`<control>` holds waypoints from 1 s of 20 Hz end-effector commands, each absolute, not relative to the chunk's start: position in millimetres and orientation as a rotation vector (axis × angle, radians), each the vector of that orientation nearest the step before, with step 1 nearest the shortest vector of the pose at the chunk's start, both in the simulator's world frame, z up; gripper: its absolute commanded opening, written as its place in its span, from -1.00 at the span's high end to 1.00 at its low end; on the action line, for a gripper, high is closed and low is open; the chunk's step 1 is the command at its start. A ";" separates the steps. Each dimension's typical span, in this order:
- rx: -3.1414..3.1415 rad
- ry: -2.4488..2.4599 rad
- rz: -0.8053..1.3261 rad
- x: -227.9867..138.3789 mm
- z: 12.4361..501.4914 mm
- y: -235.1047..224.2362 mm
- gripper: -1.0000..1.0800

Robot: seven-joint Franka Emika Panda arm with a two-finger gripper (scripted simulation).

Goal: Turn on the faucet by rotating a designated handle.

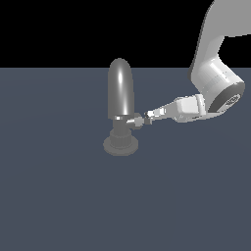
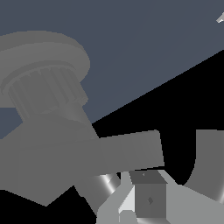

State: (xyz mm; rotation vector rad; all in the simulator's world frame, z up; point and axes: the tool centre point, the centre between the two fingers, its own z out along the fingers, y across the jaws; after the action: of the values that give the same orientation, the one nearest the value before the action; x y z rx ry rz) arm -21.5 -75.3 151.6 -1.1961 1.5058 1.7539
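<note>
- Faucet [image 1: 120, 93] stands upright on the flat blue-grey floor [image 1: 59, 196], a bit toward the far edge, roughly mid-width; tall rounded spout on top, dark ribbed neck below, round flat base touching the floor.
- Handle [image 1: 133, 120] juts sideways from the neck toward the exterior view's right, about level, well above the base.
- My gripper [image 1: 148, 116] sits at the handle's outer tip, coming in from the exterior view's right; my arm [image 1: 215, 78] slopes up and off that upper corner.
- Wrist view: the handle [image 2: 127, 151] shows as a flat grey bar sticking out of the faucet [image 2: 43, 96] body, w/ one of my fingers [image 2: 148, 192] just under its free end.
- Fingertips look right against the bar's end, maybe touching – the exterior view is too small to be sure.
- Jaws: can't tell if they're spread or pinching; only one finger shows clearly close up, the other isn't plain.
- Nothing else on the floor near the faucet base.
</note>
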 end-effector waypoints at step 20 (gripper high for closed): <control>-1.194 1.500 1.764 -11.5 87.4 -72.5 1.00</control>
State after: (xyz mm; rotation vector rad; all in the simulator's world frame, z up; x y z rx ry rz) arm -14.6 -74.5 109.9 -1.2144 1.4687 1.7734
